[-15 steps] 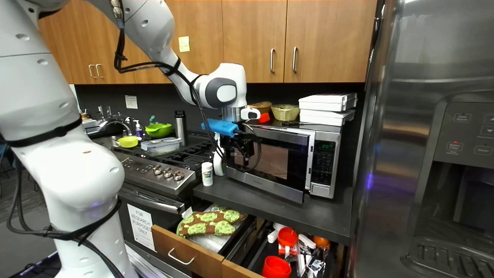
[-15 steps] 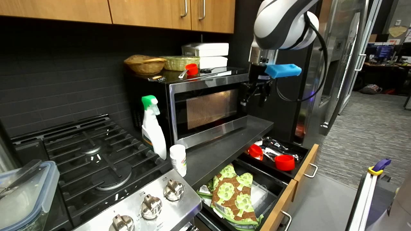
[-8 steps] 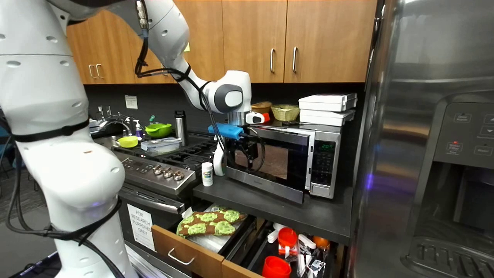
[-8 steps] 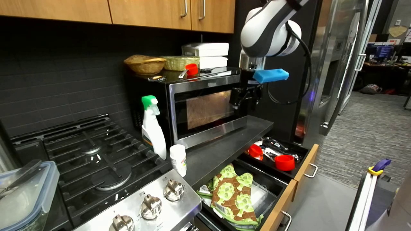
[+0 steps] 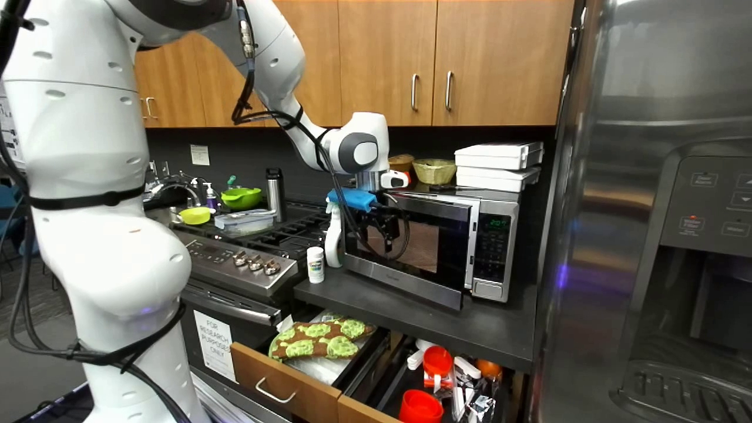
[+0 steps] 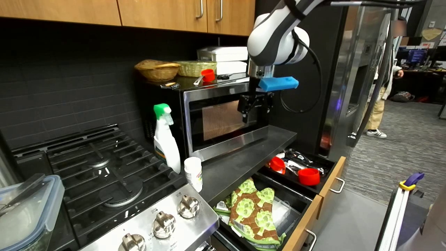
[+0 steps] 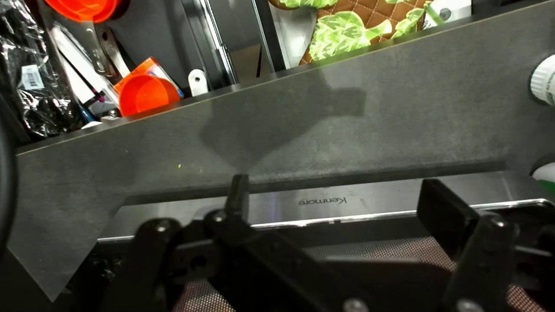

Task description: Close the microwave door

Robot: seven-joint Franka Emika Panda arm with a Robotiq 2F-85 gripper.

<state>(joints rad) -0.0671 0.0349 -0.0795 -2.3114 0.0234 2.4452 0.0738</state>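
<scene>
On the dark grey table [image 5: 482,324], the wide steel-framed, dark-glass microwave door [image 5: 424,247] stands ajar on its boxy silver body [image 5: 499,207]; a pale gap shows along the edge beside the black control panel [image 5: 492,244]. Black two-finger hand [image 7: 337,190] is in front of the door, fingers [image 7: 442,212] spread, gripping nothing; contact: can't tell. Status: closing not done, short swing left, I'd guess. Remaining, my read: push the free edge until the gap closes.
</scene>
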